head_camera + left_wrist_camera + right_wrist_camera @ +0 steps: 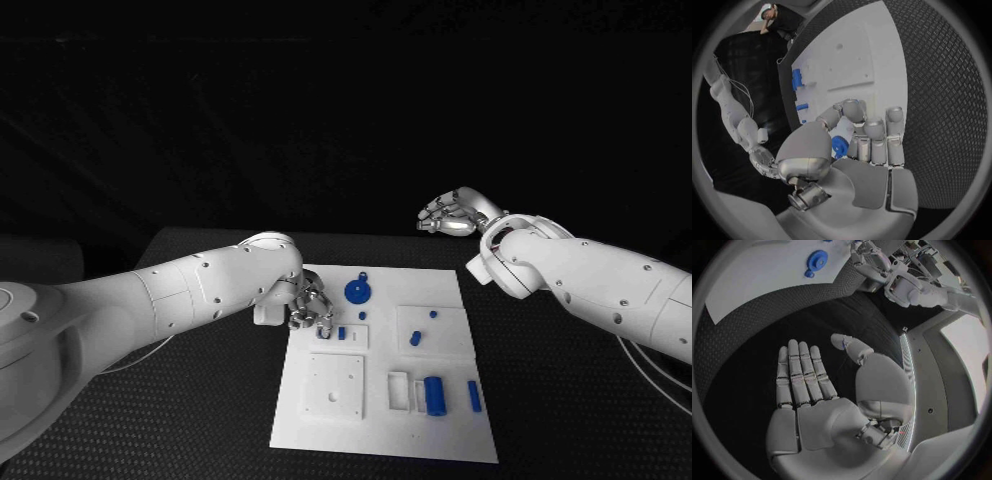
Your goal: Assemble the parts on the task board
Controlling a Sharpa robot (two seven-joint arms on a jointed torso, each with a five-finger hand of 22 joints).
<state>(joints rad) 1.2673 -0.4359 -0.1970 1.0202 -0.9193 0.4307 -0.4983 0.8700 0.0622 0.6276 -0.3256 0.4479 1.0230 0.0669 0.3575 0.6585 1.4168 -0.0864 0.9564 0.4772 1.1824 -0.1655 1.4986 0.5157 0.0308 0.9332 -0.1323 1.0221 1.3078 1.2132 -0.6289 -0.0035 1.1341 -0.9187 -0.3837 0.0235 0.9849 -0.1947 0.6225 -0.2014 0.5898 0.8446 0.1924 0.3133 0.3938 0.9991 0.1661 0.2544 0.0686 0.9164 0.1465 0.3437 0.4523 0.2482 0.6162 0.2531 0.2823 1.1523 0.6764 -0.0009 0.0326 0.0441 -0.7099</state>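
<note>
The white task board (387, 400) lies in the middle of the black table. My left hand (303, 310) hovers over the board's left edge. In the left wrist view its thumb and curled fingers (873, 137) pinch a small blue part (840, 145). A round blue part (359, 292) sits near the board's far edge, and it also appears in the right wrist view (817, 261). Small blue pieces (415, 338) lie mid-board, and a blue block (434, 393) and a bar (475, 396) stand in slots near the front. My right hand (454, 215) is beyond the board's far right corner, palm flat, fingers (801, 372) straight and empty.
Raised white square plates (335, 388) sit on the board's left half. Black textured table (577, 400) surrounds the board on all sides. My right forearm (577, 280) slants along the board's right side.
</note>
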